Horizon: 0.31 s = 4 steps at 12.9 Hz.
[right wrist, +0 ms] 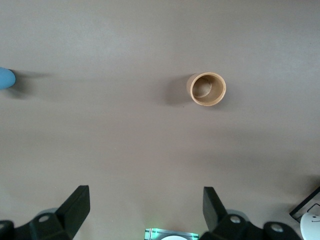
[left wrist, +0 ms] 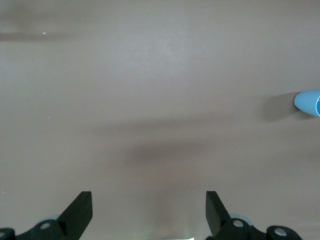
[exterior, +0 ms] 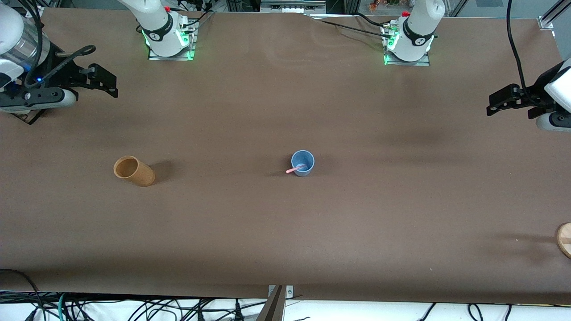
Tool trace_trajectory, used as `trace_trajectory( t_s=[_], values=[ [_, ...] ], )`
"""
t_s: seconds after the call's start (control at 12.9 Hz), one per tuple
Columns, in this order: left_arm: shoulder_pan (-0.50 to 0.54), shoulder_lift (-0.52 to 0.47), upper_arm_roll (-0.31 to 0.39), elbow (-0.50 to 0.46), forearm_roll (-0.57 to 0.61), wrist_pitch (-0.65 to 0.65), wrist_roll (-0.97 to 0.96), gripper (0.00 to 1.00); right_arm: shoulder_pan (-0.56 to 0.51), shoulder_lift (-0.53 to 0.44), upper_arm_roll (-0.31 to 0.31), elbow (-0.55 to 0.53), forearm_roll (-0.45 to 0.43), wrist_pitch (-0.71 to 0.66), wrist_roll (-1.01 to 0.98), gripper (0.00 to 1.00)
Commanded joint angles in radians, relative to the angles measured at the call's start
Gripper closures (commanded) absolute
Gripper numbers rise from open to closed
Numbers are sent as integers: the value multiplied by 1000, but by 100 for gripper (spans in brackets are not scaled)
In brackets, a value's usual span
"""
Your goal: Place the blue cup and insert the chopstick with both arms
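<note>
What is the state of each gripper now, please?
Left gripper: open, holding nothing, over bare table.
Right gripper: open, holding nothing, over bare table.

A tan cup [exterior: 133,170] stands on the brown table [exterior: 285,232] — toward the right arm's end, mouth open.

A round wooden thing [exterior: 564,239] peeks in at the left arm's end — mostly cut off.

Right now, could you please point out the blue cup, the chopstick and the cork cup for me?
blue cup [exterior: 308,166]: front view, outer wall.
chopstick [exterior: 292,170]: front view, pink end sticking over the rim.
cork cup [right wrist: 208,89]: right wrist view, inside the open mouth.
</note>
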Motion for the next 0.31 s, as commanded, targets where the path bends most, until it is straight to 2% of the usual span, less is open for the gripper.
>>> trace_trajectory(
  t_s=[0.0, 0.23],
  values=[
    [4, -8, -2, -8, -9, 8, 21, 0, -8, 23, -8, 4, 3, 13, -20, 0],
    [1, -8, -2, -8, -9, 8, 20, 0, -8, 19, -12, -9, 0, 16, -50, 0]
  ],
)
